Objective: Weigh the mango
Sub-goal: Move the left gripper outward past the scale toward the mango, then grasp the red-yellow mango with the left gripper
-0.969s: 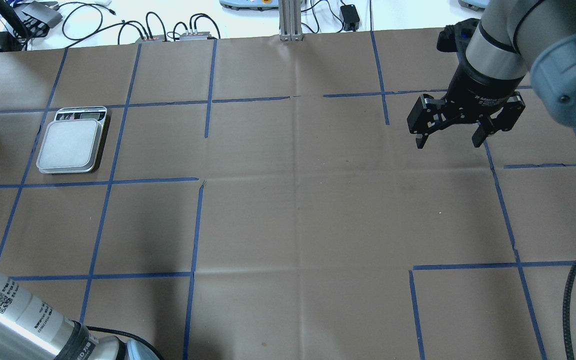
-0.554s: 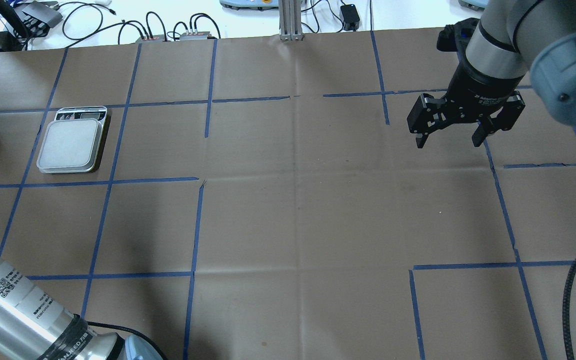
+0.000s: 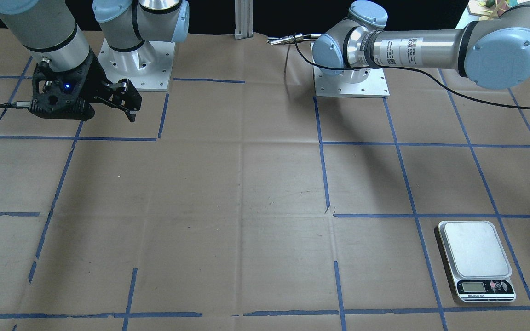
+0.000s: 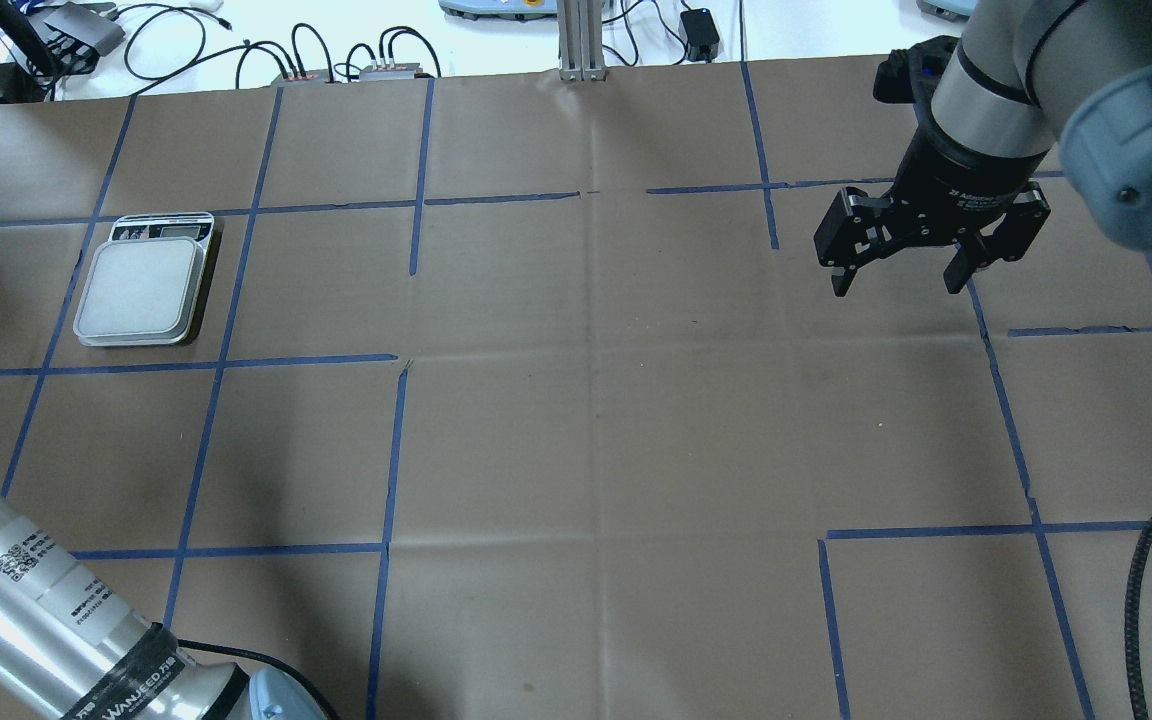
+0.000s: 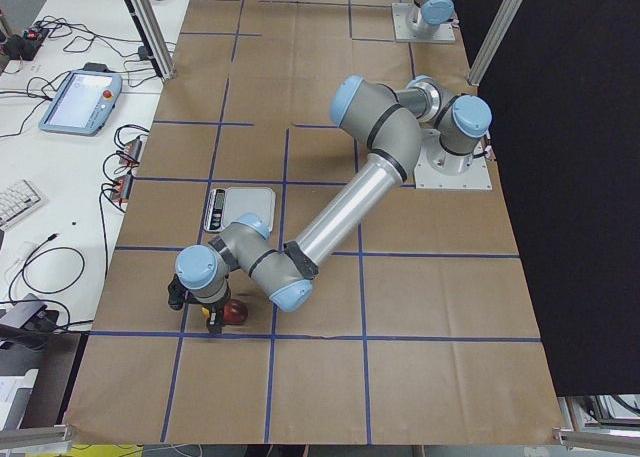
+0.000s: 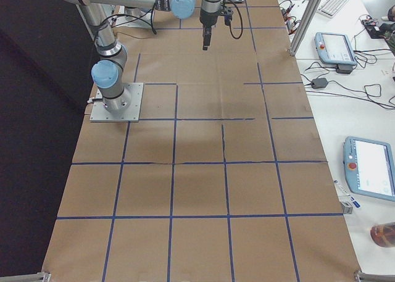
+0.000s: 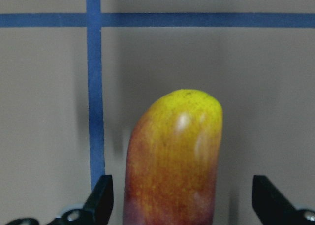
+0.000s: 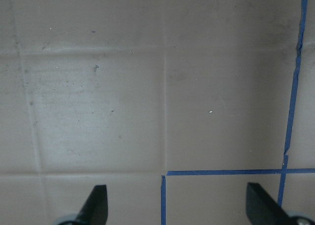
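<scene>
Mango [image 7: 172, 161], a small glossy oval fruit, red fading to yellow, lies on the brown paper-covered desk [image 4: 586, 400] at its left end, near the silver square scale [image 4: 141, 290] but not on it. Over the last second the left gripper [image 7: 182, 185] has come over it, hiding most of it from overhead. Its fingers [image 7: 101, 198] straddle the fruit, wide apart and gripping nothing, so a grasp looks imminent. The long axis runs along the gap between them, yellow end pointing away from the wrist. The right gripper [image 4: 896, 287] hangs spread and empty.

Blue-taped brown table cover [image 4: 576, 420], cables [image 4: 198, 30], perhaps a teach pendant [image 5: 80, 100] alongside.
</scene>
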